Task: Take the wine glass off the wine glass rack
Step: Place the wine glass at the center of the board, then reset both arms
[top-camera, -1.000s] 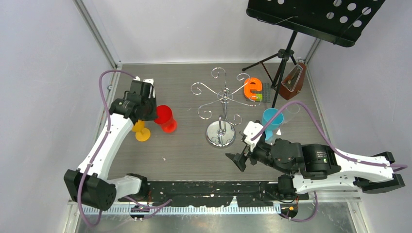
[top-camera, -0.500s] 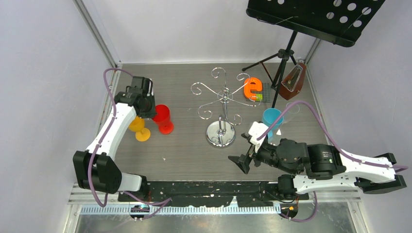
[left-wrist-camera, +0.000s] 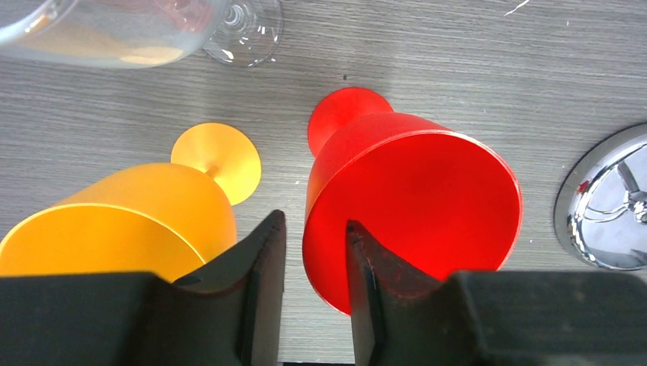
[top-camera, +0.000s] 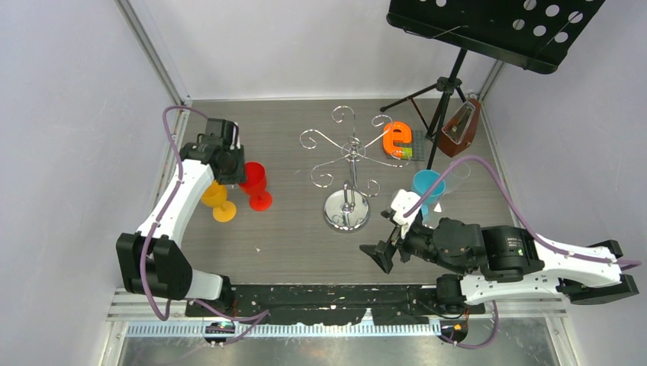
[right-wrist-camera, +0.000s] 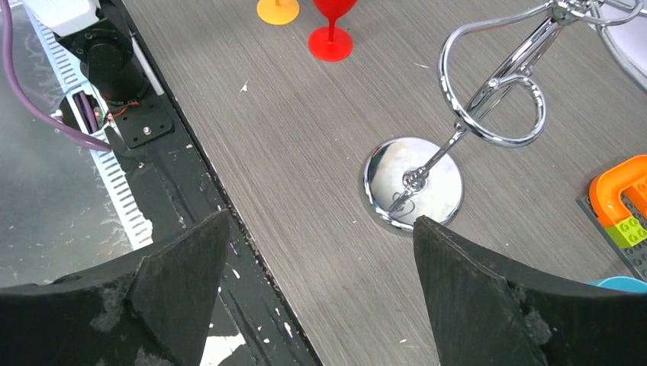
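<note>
- red wine glass [top-camera: 256, 183] stands upright on its foot on the table [top-camera: 290, 244], left of the rack [top-camera: 347, 171], well apart from it
- left gripper [left-wrist-camera: 313, 223] sits over that glass; jaws parted only a little, straddling the rim wall on the side away from the rack; one finger over the bowl, one outside; a sliver of table shows between the outer finger and the wall, so no clamp
- yellow glass [top-camera: 217, 200] upright, just beside the red one, farther left of the rack
- clear glass [left-wrist-camera: 114, 30] at the top edge of the left wrist view; can't place it against the rack
- right gripper [right-wrist-camera: 320, 221] near side of the rack, slightly right; jaws spread wide, nothing between them
- blue cup [top-camera: 426, 191] right of the rack; orange block [top-camera: 397, 139] behind-right; music stand [top-camera: 450, 91] and metronome [top-camera: 460, 130] farther right
</note>
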You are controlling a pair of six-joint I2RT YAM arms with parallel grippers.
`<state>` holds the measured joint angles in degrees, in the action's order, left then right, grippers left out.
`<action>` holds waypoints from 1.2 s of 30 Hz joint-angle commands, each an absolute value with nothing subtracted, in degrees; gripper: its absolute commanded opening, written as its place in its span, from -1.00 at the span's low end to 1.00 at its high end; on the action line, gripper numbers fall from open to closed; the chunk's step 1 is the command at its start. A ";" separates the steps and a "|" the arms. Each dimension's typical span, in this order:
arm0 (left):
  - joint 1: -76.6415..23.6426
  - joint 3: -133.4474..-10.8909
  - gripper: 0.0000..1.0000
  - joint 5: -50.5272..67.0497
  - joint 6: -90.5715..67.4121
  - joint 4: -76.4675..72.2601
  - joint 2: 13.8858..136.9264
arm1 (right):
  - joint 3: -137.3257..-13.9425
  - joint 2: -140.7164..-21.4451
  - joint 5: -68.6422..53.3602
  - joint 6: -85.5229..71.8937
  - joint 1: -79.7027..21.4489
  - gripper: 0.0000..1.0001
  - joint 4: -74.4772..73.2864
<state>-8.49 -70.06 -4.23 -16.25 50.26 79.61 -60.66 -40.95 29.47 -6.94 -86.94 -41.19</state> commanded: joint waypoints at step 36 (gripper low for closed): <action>-9.69 -79.02 0.99 21.07 -15.90 53.14 55.46 | -88.32 -52.34 62.41 -9.52 -87.01 0.91 -52.29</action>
<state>-8.88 -75.02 14.90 -16.08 54.06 58.28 -86.02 -50.61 53.49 -11.00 -86.91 -54.50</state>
